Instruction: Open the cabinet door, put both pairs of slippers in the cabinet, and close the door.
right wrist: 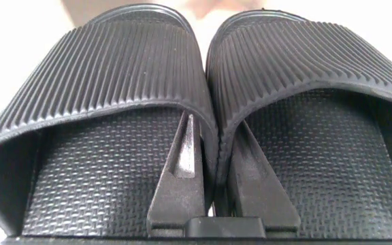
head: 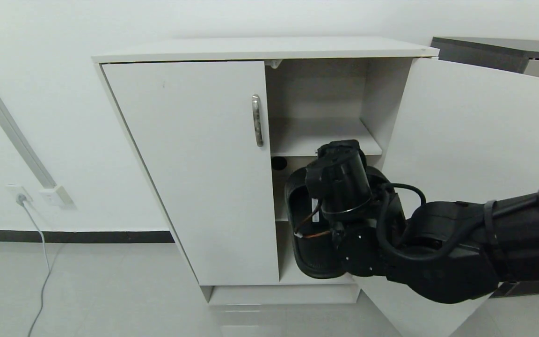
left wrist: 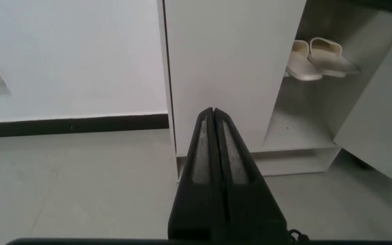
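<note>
Black ribbed slippers (right wrist: 128, 75), pinched as a pair at the open cabinet (head: 260, 49)

Right gripper (right wrist: 213, 146) is clamped on the two adjoining inner side walls, one finger inside each slipper. In the head view the pair sits low in the open bay, at 5 o'clock from the door handle (head: 257, 120). The beige slippers (left wrist: 318, 58) already lie on a shelf inside. Left gripper (left wrist: 213, 122) is closed on nothing, above the floor in front of the cabinet. The slippers are probably light, moulded and flexible. The ribbing should aid friction, but the soft walls may bow and twist — a hold low on the walls, near the sole, looks the most secure.
</note>
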